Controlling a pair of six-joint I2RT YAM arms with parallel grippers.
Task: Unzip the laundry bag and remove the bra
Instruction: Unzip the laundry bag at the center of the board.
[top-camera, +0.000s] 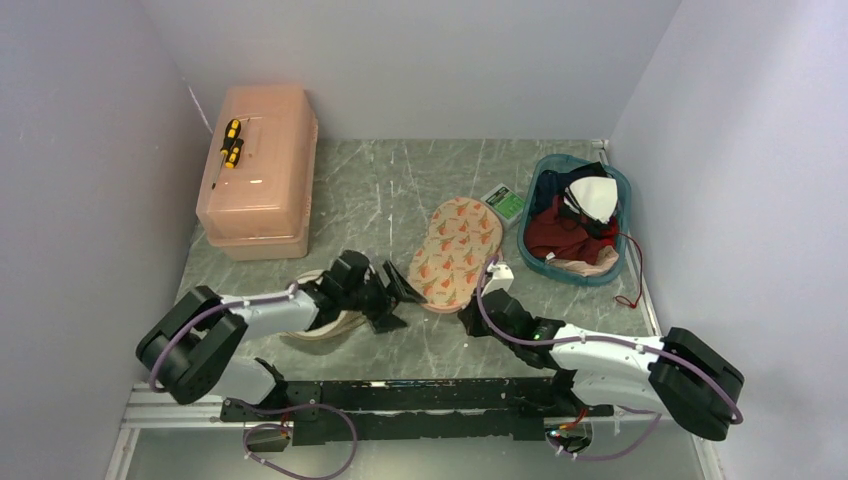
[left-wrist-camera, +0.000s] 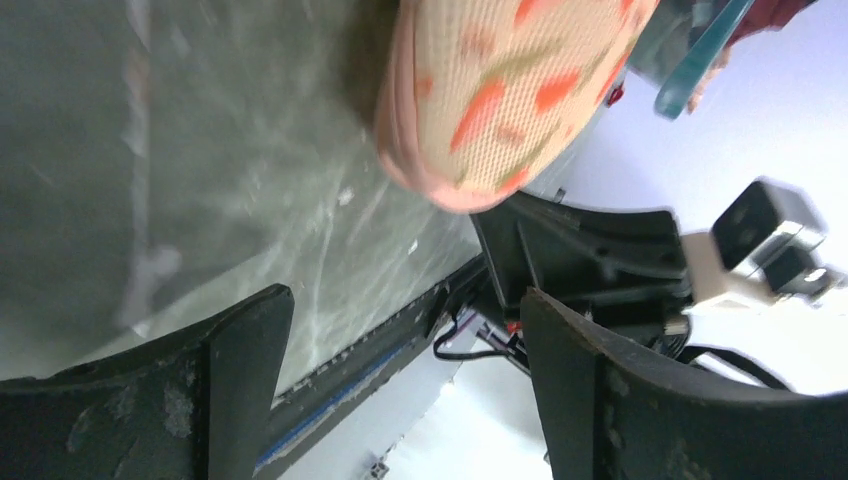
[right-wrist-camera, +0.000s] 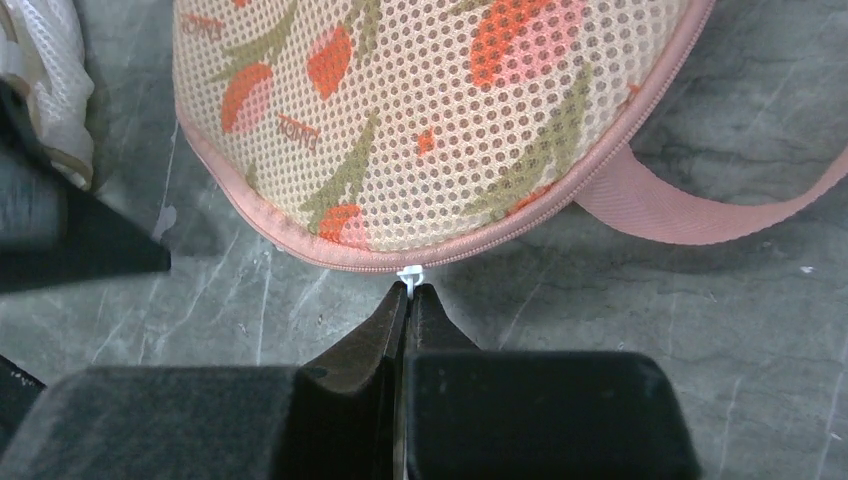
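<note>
The white mesh laundry bag (top-camera: 322, 330) with a cream rim lies flattened under my left arm; its edge shows in the right wrist view (right-wrist-camera: 45, 70). No dark maroon bra is in view. My right gripper (right-wrist-camera: 408, 290) is shut on the small white zipper pull (right-wrist-camera: 409, 272) at the near edge of a beige mesh two-cup case with orange marks (right-wrist-camera: 430, 110). In the top view this gripper (top-camera: 464, 306) is at the case's near end (top-camera: 455, 250). My left gripper (top-camera: 395, 300) is open and empty just left of the case, above the table (left-wrist-camera: 400, 300).
A teal basket (top-camera: 618, 215) with red, dark and white cloths stands at the back right. A peach lidded box (top-camera: 260, 170) with a yellow-black tool on top stands at the back left. A small green-white packet (top-camera: 504, 203) lies behind the case. The case's pink strap (right-wrist-camera: 700, 205) lies on the table.
</note>
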